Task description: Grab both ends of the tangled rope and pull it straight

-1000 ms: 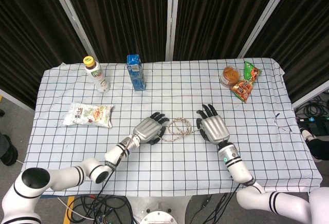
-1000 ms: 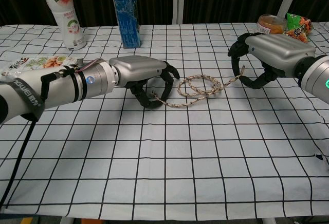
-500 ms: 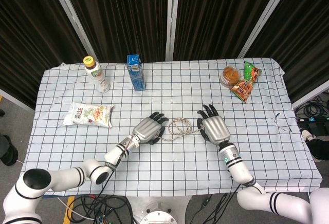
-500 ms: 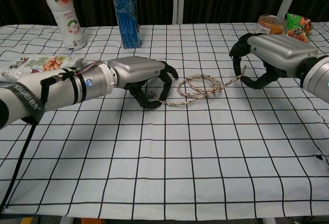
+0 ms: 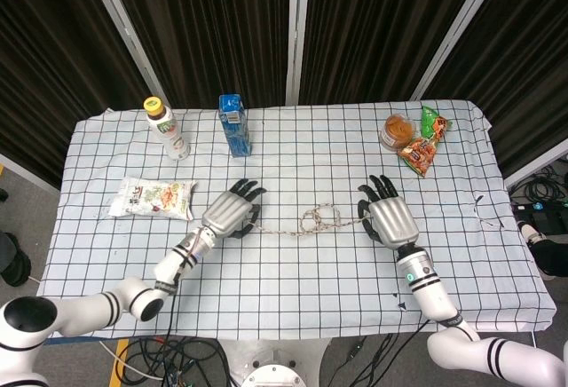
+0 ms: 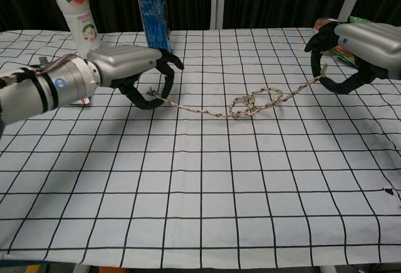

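Rope (image 5: pixel 312 221) lay near the middle of the frame in the head view, on the checked cloth of the bench (image 5: pixel 293 294). Its two ends ran out almost level to the left and to the right, and a loose knot of loops (image 6: pixel 252 103) sat between them, a little nearer to the right end.

The left robot hand (image 5: pixel 228 212) held the left end, with its dark fingers (image 6: pixel 164 66) curled down around it, just left of the centre. The right robot hand (image 5: pixel 387 218) gripped the right end in the same way; in the chest view this hand (image 6: pixel 357 51) was at the upper right edge, and the rope rose from the cloth up into its closed fingers.

Further out, a white snack bag (image 5: pixel 152 199) lay at the left of the bench, near the left forearm. A drink bottle (image 5: pixel 167 128) with a yellow cap and a blue carton (image 5: pixel 234 124) stood upright in the upper left part. In the upper right part, a small round tub (image 5: pixel 398 130) stood just beside two snack packets (image 5: pixel 425 146). Dark curtains (image 5: pixel 213 23) hung behind the bench.
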